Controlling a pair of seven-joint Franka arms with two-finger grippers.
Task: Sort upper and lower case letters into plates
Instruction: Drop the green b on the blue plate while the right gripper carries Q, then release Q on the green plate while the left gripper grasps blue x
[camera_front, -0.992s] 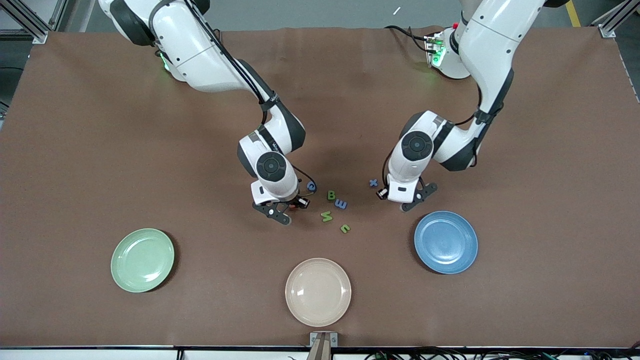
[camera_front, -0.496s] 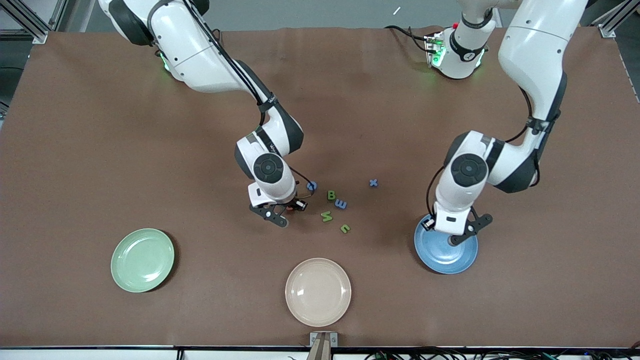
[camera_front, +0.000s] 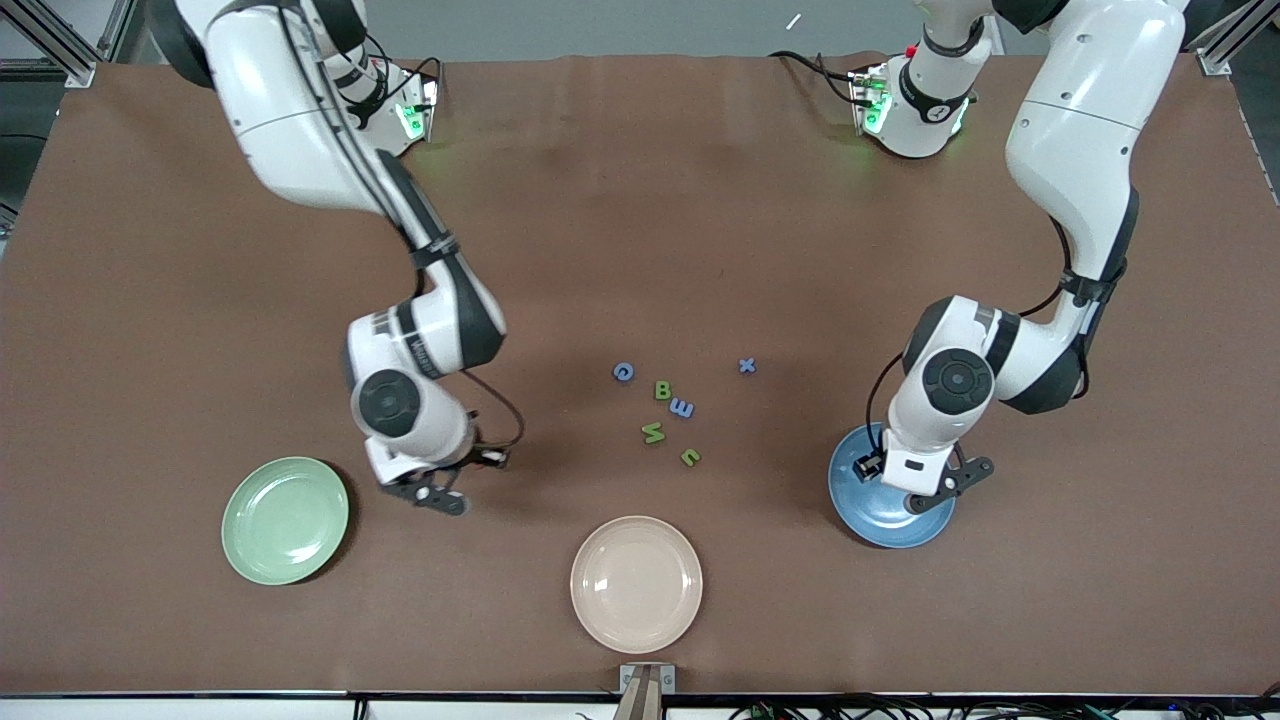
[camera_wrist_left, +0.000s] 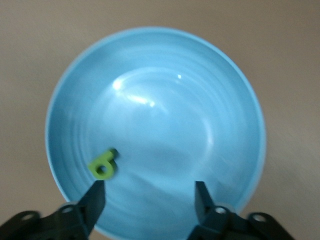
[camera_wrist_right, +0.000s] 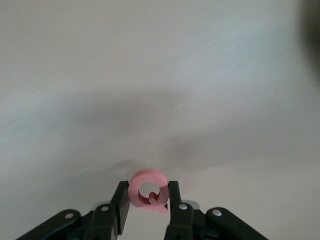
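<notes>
Right wrist view: pink letter (camera_wrist_right: 148, 198) reads Q.

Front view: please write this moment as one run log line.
left gripper: open over blue plate | green letter: in plate | right gripper: holds pink letter

Three plates sit on the table in the front view: one pale green plate (camera_front: 285, 520) at lower left of the frame, one cream-beige plate (camera_front: 636, 584) at bottom centre, and one blue plate (camera_front: 872, 513) at lower right. Eight toy letters show in all. Six lie loose at mid-frame: three blue letters (camera_front: 623, 372) (camera_front: 683, 408) (camera_front: 746, 366) and three green letters (camera_front: 662, 390) (camera_front: 653, 432) (camera_front: 690, 457). A fourth green letter (camera_wrist_left: 103, 165) lies in the blue plate in the left wrist view, and one pink letter (camera_wrist_right: 148, 191) appears low in the right wrist view. Two arms, each with one gripper.
</notes>
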